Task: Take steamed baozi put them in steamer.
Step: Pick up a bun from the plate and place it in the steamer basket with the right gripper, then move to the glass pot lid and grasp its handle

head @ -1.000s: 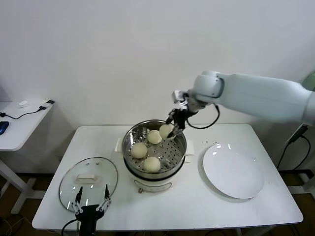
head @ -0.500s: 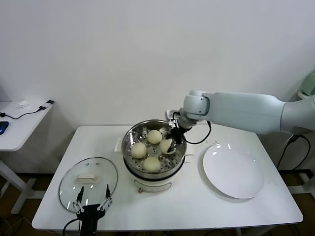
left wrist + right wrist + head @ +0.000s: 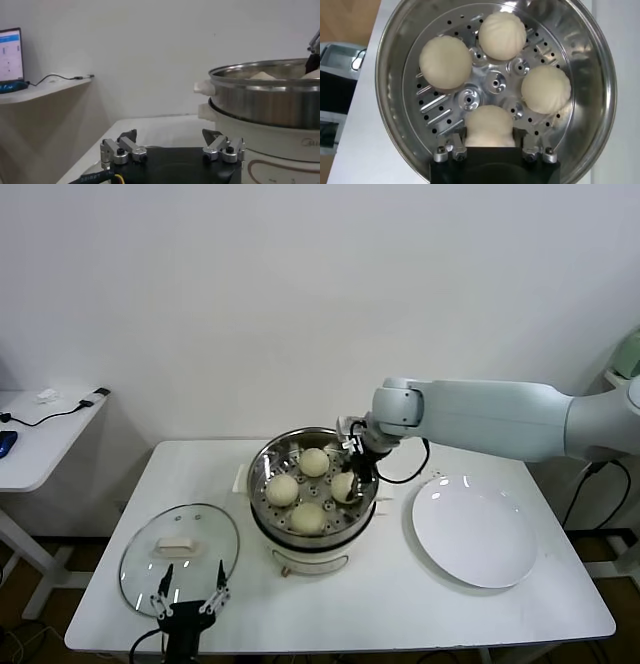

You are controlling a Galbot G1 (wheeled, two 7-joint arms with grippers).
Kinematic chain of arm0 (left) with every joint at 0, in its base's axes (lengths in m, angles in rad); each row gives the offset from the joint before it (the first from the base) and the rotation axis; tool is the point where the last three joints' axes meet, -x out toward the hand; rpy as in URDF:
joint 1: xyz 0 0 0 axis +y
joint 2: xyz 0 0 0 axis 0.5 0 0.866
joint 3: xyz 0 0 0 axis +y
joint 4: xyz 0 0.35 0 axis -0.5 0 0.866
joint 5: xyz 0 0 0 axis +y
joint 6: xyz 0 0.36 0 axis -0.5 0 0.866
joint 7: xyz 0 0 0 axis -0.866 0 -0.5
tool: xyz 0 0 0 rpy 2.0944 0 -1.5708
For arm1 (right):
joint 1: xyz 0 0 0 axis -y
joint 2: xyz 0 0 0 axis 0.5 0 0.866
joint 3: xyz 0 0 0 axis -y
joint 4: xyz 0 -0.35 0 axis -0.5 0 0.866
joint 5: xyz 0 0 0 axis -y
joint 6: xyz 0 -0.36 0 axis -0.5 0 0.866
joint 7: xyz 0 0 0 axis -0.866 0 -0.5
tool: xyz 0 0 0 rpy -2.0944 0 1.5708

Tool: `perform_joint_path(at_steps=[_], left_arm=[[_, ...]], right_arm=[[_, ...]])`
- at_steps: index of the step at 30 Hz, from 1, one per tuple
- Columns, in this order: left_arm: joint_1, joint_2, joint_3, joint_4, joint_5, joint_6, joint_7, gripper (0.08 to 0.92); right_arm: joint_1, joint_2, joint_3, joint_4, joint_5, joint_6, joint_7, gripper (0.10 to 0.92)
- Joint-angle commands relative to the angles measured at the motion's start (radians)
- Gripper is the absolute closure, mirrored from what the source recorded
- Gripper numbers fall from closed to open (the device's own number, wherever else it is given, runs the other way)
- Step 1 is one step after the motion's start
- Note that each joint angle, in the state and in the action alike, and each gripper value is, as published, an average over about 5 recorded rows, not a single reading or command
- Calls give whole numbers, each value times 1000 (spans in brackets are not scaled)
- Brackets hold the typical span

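Note:
The shiny steel steamer (image 3: pixel 270 462) stands on its cream base at the table's middle. Three cream-white baozi (image 3: pixel 283 489) lie on its perforated tray (image 3: pixel 490 82). My right gripper (image 3: pixel 347 481) reaches down inside the steamer and is starting to open around a fourth baozi (image 3: pixel 489 127), which sits low at the tray's right side, touching or just above it. The other baozi show in the right wrist view (image 3: pixel 445 62). My left gripper (image 3: pixel 188 596) is open and empty at the table's front left, by the lid. The steamer's wall shows in the left wrist view (image 3: pixel 265 100).
A round glass lid (image 3: pixel 180 546) lies flat at the front left. A flat white plate (image 3: pixel 474 530) lies to the right of the steamer. A side table (image 3: pixel 40 434) with cables stands at the far left.
My right gripper has come down from above the steamer's far rim into the pot, carrying the fourth baozi down to the tray. The left arm has not moved.

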Motion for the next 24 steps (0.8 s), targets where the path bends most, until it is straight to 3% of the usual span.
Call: perform_joint_path(at_steps=[1,5,9,13,18,24], left_arm=[[0,-1,3,-2,1,3,-5,177],[1,2,3,-7,-7,6,-9,177],[2,7,1,-20,-35,7,-15,177],[-2,11,-5,-42,-54,35,-11,177],[-25,19,-10,-75,-97,125,-10,177],[-71,53,-39,-47,-99,150,20,177]], right_arm=[[3,-17,41,-2,23,41,-11,289],[20,-74,98,13,85,71,-43,213],[17,-170,189,42,173,86,-12,203],[-128,-274,430,61,229,136,233,203],[-421,-384,810,87,130,201,607,203],[-913,-503,1336,220,-33,211,821,203]])
